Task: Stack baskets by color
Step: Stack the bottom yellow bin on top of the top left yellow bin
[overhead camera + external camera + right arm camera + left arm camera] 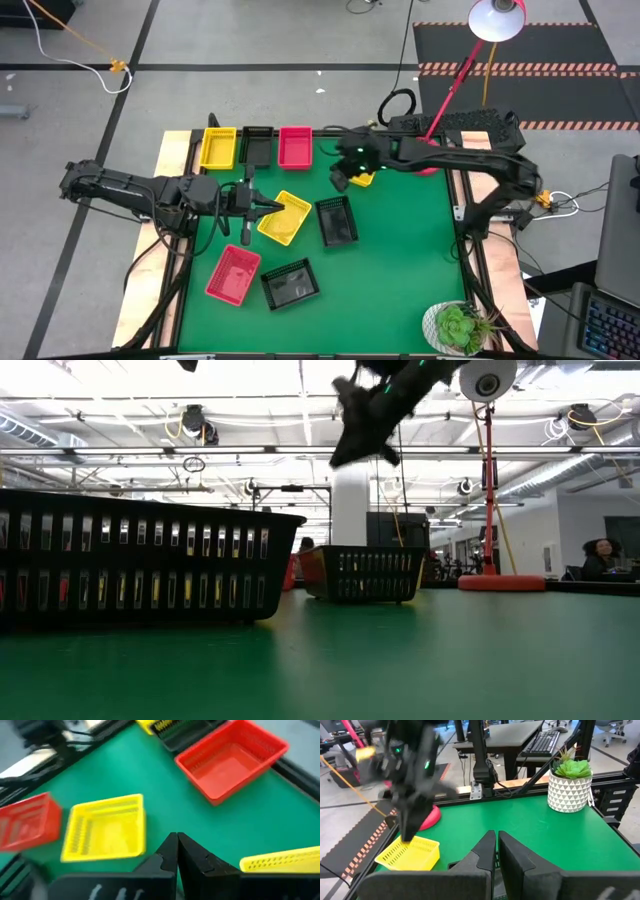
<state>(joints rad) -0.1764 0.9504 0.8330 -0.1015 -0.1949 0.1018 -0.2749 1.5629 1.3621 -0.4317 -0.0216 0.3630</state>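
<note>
Along the far edge of the green surface (400,250) three baskets sit side by side: a yellow basket (218,148), a black basket (257,146) and a red basket (295,146). They look like one starting place per colour, ready to take the rest.

The loose ones lie scattered nearer: a second yellow (284,217) mid-surface, a tilted black (337,221) just right of it, a second red (233,274) and a third black (290,283) near the front. A third yellow (362,180) lies under the right arm, mostly hidden in the high view.

The left hand (268,208) is clenched with nothing between its fingers, high above the surface near the second yellow. The right hand (341,180) is clenched too, empty, hanging above the surface beside the third yellow.

The front right part of the surface is bare up to the potted plant (457,327) at the near corner, so there is room to swing there. The far row sits tight to the edge, and the lamp base (428,165) stands close to the right arm.
</note>
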